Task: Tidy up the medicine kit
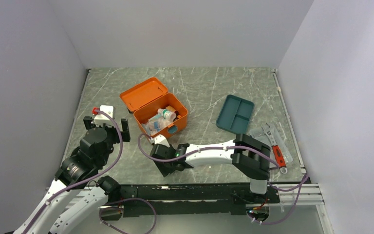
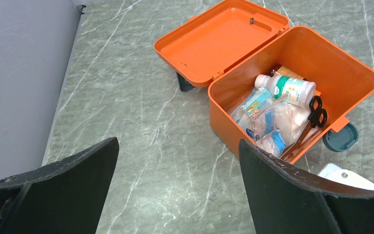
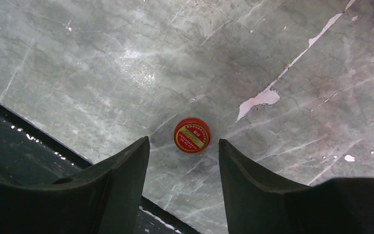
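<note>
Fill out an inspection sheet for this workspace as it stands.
Surface: grey marbled tabletop, one pale scuff.
Job's things: medicine kit, lid open, holding a white bottle, black scissors and packets; red tin on the table; teal tray beside the kit, apart.
Clutter: red-handled tool and clear packaging at the right edge.
Grippers: left gripper open, holding nothing; right gripper open, straddling the red tin, not touching.
Cables: purple cables loop along both arms.
Surroundings: white walls on three sides.
</note>
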`<state>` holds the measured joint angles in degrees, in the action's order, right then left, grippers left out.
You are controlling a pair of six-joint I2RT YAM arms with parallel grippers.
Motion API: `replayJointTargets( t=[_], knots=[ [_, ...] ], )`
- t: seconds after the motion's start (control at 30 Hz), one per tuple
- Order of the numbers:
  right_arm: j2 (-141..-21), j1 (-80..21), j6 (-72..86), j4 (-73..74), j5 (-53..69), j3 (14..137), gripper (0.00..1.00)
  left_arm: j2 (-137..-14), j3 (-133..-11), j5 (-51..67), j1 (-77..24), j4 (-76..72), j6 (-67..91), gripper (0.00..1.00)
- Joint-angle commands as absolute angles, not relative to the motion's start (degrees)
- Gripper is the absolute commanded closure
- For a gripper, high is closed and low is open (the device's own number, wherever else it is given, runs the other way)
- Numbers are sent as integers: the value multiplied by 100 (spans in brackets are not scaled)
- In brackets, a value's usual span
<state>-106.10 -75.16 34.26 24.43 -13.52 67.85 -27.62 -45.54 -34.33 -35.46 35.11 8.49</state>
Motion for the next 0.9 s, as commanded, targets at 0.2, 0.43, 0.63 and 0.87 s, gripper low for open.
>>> replayJointTargets(
  t=[0.2, 0.43, 0.63, 0.87],
  knots=[
    [-10720, -7549, 3572, 2511, -1488, 6942, 51, -2818, -4582, -3486, -3555, 3404, 932, 1],
    [-10797, -7543, 3605, 2471, -1480, 6927, 61, -2795, -4579, -3495, -3560, 3408, 949, 1],
    [-10849, -7545, 3617, 2435, -1496, 6934, 61, -2815, -4588, -3492, -3553, 3441, 967, 1],
    [-10939, -7543, 3623, 2391, -1526, 6996, 60, -2813, -4596, -3495, -3557, 3455, 986, 1]
  ],
)
